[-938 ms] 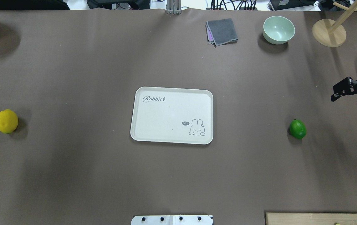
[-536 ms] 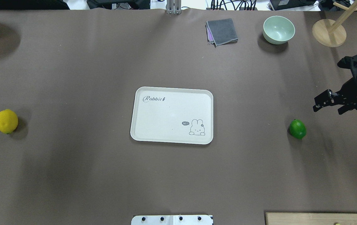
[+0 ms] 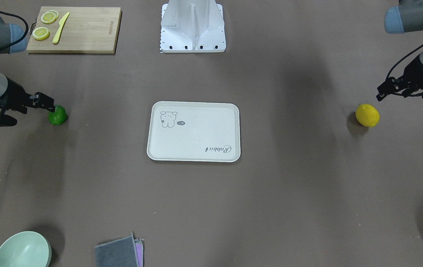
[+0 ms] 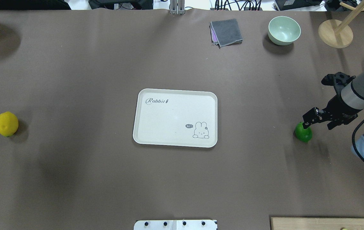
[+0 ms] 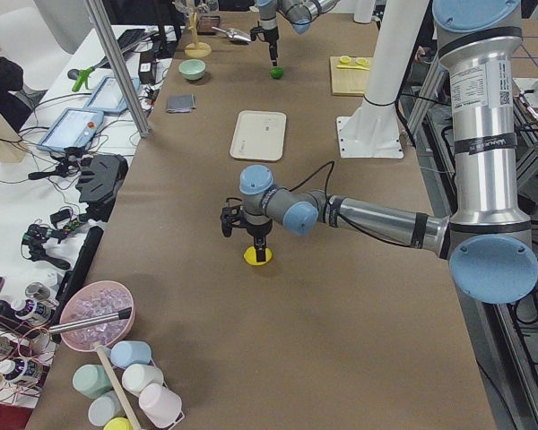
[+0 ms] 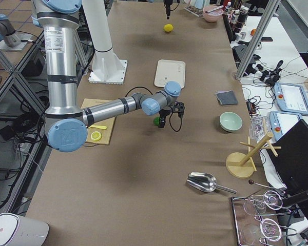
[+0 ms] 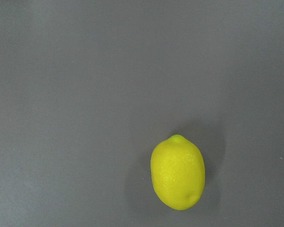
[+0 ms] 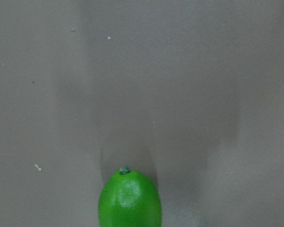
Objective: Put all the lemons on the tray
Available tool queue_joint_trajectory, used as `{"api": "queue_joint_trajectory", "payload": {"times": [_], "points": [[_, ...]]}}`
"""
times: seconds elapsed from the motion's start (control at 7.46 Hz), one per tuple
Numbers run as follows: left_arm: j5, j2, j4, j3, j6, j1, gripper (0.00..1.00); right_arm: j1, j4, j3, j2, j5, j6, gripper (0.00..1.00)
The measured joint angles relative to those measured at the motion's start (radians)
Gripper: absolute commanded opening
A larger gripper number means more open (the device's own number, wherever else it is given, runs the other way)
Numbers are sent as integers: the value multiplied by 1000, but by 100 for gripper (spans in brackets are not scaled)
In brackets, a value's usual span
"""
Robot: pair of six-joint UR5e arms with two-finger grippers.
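Front cam: tray [image 3: 196, 142] at centre of bench [image 3: 289, 193], nothing on it. Yellow lemon [image 3: 367, 115] near the right edge, my left gripper [image 3: 400, 92] just beside it, jaws apart. Overhead: green lemon [image 4: 303, 134] near the right edge, my right gripper [image 4: 319, 120] above it, jaws apart, nothing held. Wrist cams: each lemon sits on the bench, ungrasped. 0 of 2 placed; both picks and carries left.
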Motion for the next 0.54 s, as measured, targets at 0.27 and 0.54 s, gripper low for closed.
{"api": "queue_joint_trajectory", "payload": {"times": [0.27,0.54], "points": [[28,-11,-95,62,-75,59,97,-51,1,3,6,-34,37,99],[39,-57,-113,107,-107,86,97,-64,3,-4,8,-41,40,98]]}}
